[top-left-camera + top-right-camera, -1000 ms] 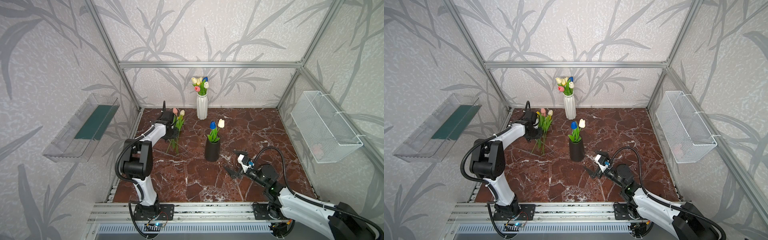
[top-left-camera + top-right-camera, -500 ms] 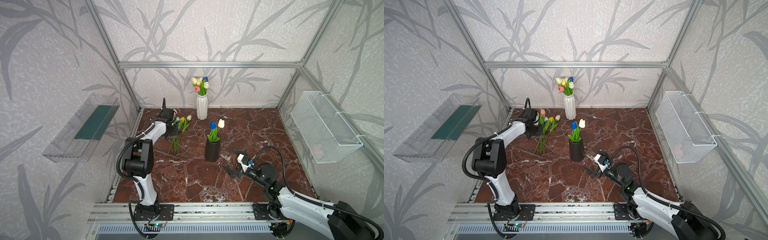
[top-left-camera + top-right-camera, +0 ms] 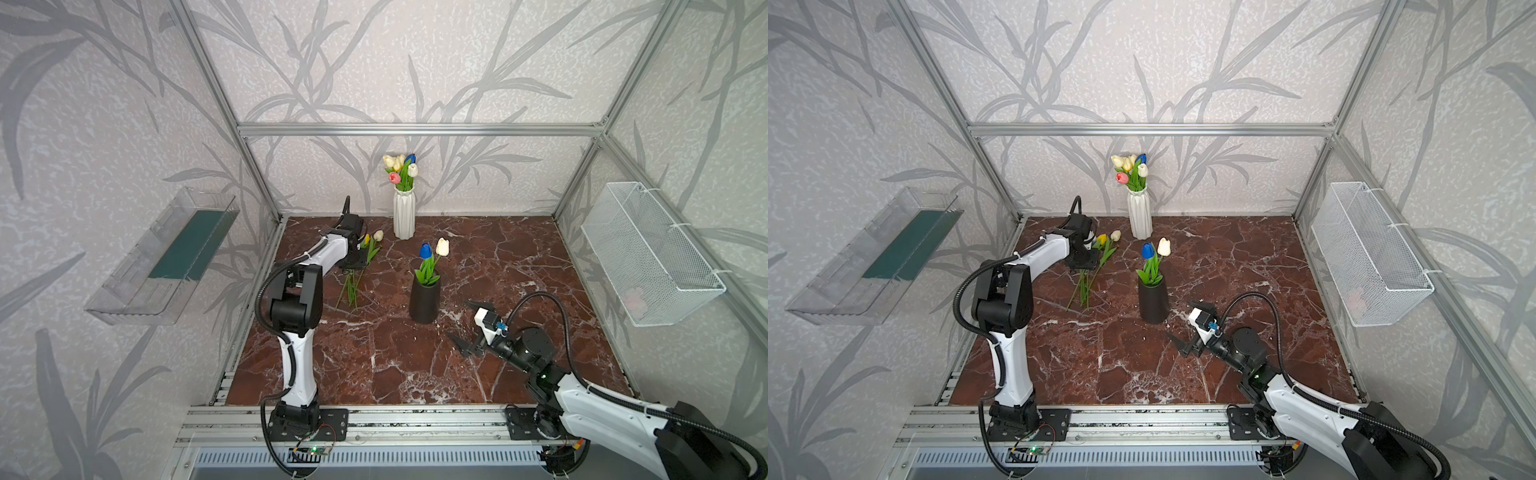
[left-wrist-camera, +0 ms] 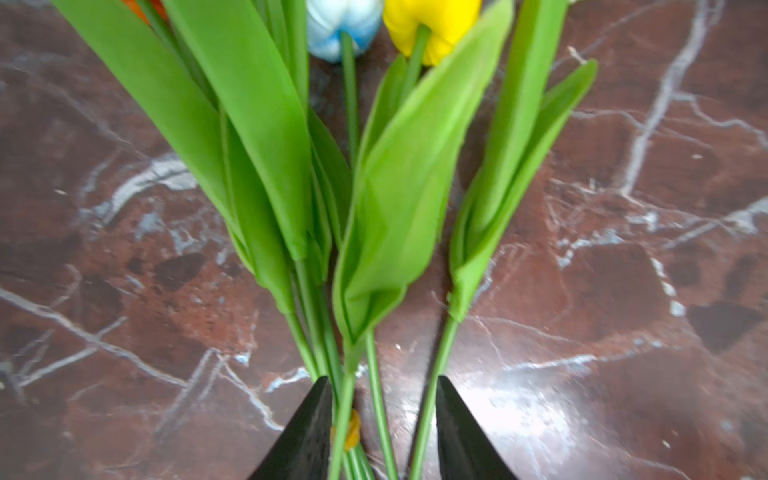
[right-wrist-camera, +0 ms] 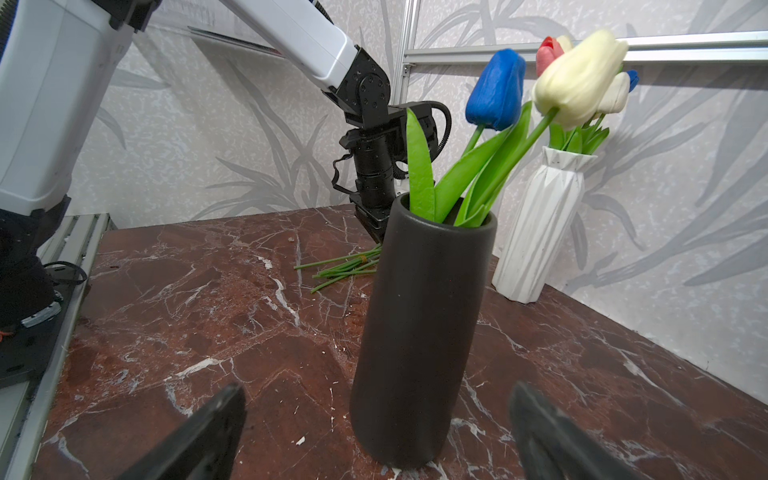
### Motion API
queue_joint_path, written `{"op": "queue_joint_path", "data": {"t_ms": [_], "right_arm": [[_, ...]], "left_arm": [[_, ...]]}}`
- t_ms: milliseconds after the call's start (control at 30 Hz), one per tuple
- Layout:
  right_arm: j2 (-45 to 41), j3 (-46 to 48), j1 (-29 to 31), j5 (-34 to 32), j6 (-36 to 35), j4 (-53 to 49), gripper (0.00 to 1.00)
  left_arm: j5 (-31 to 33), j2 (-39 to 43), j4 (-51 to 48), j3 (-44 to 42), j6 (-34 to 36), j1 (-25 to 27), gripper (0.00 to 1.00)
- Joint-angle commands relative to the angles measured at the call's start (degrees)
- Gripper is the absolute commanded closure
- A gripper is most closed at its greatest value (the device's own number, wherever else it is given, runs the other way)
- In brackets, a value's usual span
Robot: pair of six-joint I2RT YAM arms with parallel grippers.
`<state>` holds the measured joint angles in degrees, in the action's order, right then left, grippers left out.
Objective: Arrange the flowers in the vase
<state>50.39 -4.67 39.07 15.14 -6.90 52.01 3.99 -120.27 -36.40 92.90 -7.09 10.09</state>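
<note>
Quick update from us: the loose tulips [image 3: 356,270] lay flat on the marble table [image 3: 519,266], over toward the back left. Their heads pointed at the back wall and the bare stem ends toward the front. The left fingers [image 4: 307,432] sat low right over the stems, partway apart. We could see a few stems running loosely through the gap, the outer ones right up by the fingers, nothing squeezed. In the left wrist view we picked out a yellow head [image 4: 432,25], a pale blue head [image 4: 340,25] and a sliver of an orange head [image 4: 145,6] beyond the long green leaves. In a top view a white head [image 3: 378,235] showed just beside the yellow one.

The black vase [image 3: 424,299] stood upright near the middle of the table, with a blue tulip [image 3: 425,250] and a cream tulip [image 3: 443,246] already in it. The white vase [image 3: 404,216], a ribbed one, stood by the back wall, well apart from the black one. It held a bunch [image 3: 401,170] of cream, yellow, pink, blue and white heads.

The right fingers [image 5: 199,436] were spread wide with nothing between them, well above the table toward the front right. They were aimed at the black vase, near it but not touching. A white wire basket [image 3: 648,257] hung on the right wall and a clear plastic tray [image 3: 162,257] on the left wall.
</note>
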Motion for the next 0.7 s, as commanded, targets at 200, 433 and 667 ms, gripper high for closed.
{"op": "queue_joint_path", "data": {"t_ms": [200,433,667], "right_arm": [[-3.2,-1.5,0.4,-0.7,-1.3,-0.9,0.01],[-1.8,-1.7,0.4,-0.9,-1.4,-0.2,0.01],[-0.9,-1.8,0.4,-0.5,-1.2,0.7,0.01]], "left_arm": [[4.9,-6.7,-5.7,7.5,1.9,0.0,0.69],[4.5,-6.5,-6.3,6.6,1.5,0.3,0.79],[3.3,-4.1,-6.6,6.2,1.5,0.9,0.82]]}}
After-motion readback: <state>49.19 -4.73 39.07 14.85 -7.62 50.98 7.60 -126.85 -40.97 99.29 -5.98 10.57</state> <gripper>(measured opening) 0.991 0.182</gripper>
